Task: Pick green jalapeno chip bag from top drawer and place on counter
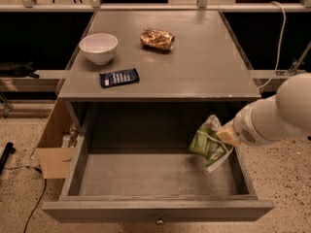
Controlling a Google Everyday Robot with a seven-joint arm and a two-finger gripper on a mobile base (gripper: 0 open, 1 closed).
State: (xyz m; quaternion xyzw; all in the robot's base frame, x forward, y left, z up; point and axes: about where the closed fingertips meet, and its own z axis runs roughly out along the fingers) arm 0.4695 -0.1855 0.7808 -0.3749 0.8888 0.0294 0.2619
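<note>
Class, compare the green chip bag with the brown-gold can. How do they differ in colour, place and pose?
Colour: the green bag is green and white; the brown-gold can is brown and gold. Place: the green bag is in the open drawer, right side, against the gripper; the brown-gold can sits on the counter, untouched. Pose: the green bag is tilted on end; the brown-gold can lies flat. Only the green one is a soft snack bag.

Clearance, top drawer (160, 210) and counter (194, 72).
Drawer floor bare left and centre; gripper (224, 134) at green jalapeno chip bag (209, 143) by right wall. Counter right half free; bowl (98, 47), brown can (157, 39), blue packet (119, 77) left and rear.
</note>
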